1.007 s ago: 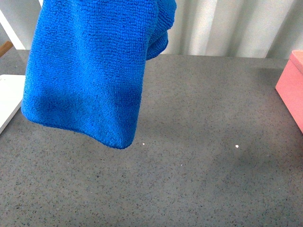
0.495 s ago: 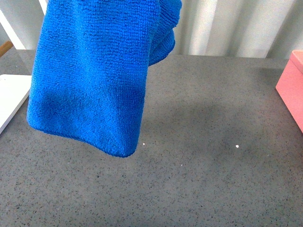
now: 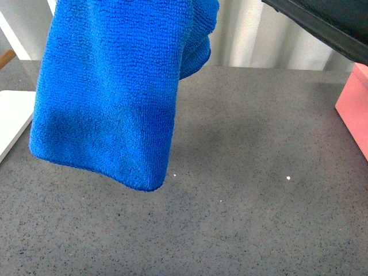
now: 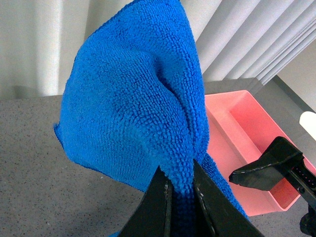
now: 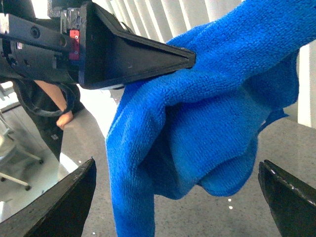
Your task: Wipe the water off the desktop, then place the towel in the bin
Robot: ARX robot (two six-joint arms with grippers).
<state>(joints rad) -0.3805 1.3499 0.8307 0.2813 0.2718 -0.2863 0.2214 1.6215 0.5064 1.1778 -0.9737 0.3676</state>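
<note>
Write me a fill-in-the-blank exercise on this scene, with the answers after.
The towel, pinched in the left gripper, is coloured ____.
The right gripper holds nothing; its jaws stand ____.
The colour of the bin is ____.
Missing words: blue; open; pink.

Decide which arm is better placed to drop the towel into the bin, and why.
Left. The left hand is shut on the towel, which hangs above the desktop; the right hand is open and empty, likely needing a handover.
</note>
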